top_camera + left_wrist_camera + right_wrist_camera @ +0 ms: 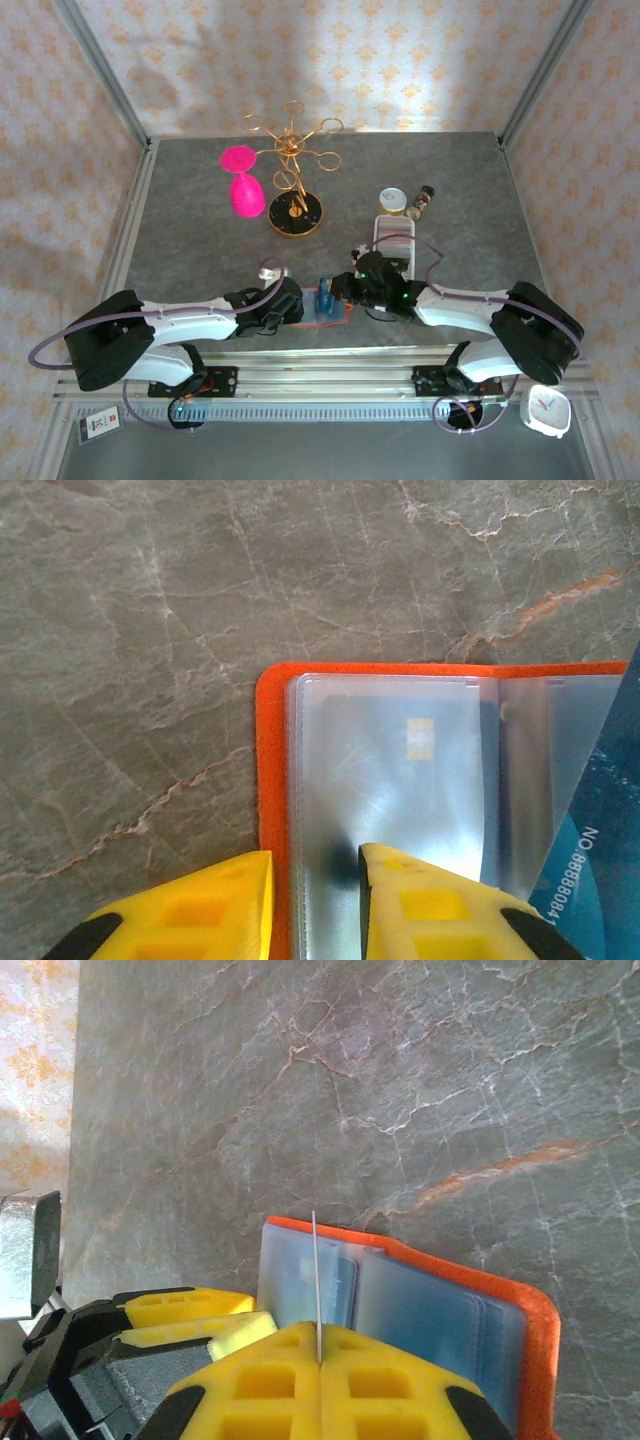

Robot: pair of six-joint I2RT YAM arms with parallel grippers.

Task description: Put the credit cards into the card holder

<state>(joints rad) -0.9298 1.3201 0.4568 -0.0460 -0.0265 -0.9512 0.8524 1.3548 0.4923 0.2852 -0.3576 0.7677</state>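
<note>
The card holder [275, 780] lies open on the table, orange-red outside with clear grey-blue pockets; it also shows as the card holder [328, 306] and the card holder [470, 1305]. A pale credit card [400, 780] with a gold chip sits in its left pocket. My left gripper [315, 865] is open and straddles the holder's left edge, one finger over the table, the other over the pocket. My right gripper [320, 1345] is shut on a teal-blue credit card [600, 850], seen edge-on as a thin line [318, 1270] standing over the holder's pockets. The left gripper [292, 302] and right gripper [348, 290] flank the holder.
A gold wire stand [293, 190] on a black base and a pink object [243, 185] stand behind. A long white slotted tray [393, 240], a small jar [393, 200] and a little bottle [424, 200] sit behind the right arm. A white clock [546, 410] lies off the table's front right.
</note>
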